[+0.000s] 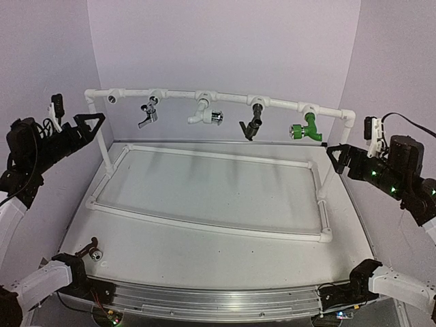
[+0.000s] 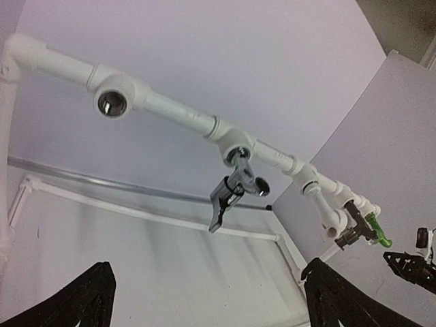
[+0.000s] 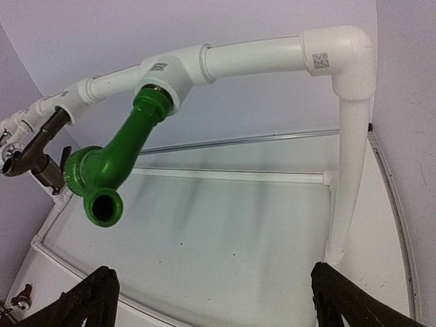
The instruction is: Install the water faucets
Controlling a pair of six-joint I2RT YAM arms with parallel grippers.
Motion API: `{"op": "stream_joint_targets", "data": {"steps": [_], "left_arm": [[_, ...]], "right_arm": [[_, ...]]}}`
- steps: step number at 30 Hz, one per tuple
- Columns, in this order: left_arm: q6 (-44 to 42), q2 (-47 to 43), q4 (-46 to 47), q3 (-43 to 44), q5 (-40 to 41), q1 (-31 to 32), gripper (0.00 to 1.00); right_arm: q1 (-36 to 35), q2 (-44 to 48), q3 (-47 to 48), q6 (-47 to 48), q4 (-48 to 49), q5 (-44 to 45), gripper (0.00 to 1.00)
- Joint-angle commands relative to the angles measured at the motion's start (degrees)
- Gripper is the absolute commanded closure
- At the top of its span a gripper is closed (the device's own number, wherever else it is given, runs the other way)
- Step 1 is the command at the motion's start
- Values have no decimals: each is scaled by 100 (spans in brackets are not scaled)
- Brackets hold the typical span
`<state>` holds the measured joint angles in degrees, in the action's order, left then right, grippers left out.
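Observation:
Four faucets hang from the upper pipe of the white PVC frame [image 1: 231, 99]: chrome lever [image 1: 148, 113], white with chrome tip [image 1: 206, 116], dark bronze [image 1: 252, 123] and green plastic [image 1: 306, 128]. The leftmost tee socket [image 1: 112, 99] is empty. A small dark brown faucet [image 1: 93, 253] lies on the table by the left arm's base. My left gripper [image 1: 90, 124] is open and empty, raised left of the frame, facing the empty socket [image 2: 111, 103] and the chrome faucet [image 2: 235, 192]. My right gripper [image 1: 338, 156] is open and empty, just right of the green faucet [image 3: 112, 165].
The frame's lower rectangle of pipe [image 1: 204, 228] lies on the white table. Its right post [image 3: 347, 170] stands close to my right gripper. Purple walls close in the back and both sides. The bronze faucet [image 3: 34, 160] and the brown faucet [image 3: 20, 297] also show in the right wrist view.

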<state>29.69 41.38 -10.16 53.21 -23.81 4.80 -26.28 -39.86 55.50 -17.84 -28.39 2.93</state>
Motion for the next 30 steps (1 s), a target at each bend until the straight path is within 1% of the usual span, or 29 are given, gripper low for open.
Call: {"op": "stream_joint_targets", "data": {"steps": [1, 4, 7, 11, 15, 18, 20, 22, 26, 28, 30], "left_arm": [[148, 142, -83, -197, -677, -34, 0], [235, 309, -126, -440, -930, -32, 0], [294, 521, -127, -727, -1074, -17, 0], [472, 909, -126, -1007, -1102, 144, 0], [570, 1357, -126, -1209, -924, 478, 0], [566, 1676, -126, -1260, -588, 869, 0], [595, 1912, -126, -1251, -456, 1078, 0], [624, 2133, -126, -1249, -339, 1294, 0], [641, 2613, -126, -1248, -49, 1663, 0], [611, 2968, -126, -1188, 29, 1814, 0], [557, 3291, -144, -1073, 179, 2004, 0]], "right_arm": [[23, 162, -154, -248, -232, 351, 2], [25, 172, -333, -361, -447, 349, 2], [23, -113, -357, -582, -886, 550, 2], [28, -432, -461, -1077, -1187, 822, 2], [29, -982, -666, -1416, -1195, 832, 2], [38, -1527, -909, -1543, -941, 1125, 2], [102, -1833, -1074, -1591, -658, 1163, 2], [371, -2075, -1310, -1594, -230, 785, 2], [1364, -2591, -1777, -1562, 726, -360, 2], [1757, -2880, -1847, -1491, 1139, -581, 2], [1843, -3218, -1699, -1316, 1254, -439, 2]]}}
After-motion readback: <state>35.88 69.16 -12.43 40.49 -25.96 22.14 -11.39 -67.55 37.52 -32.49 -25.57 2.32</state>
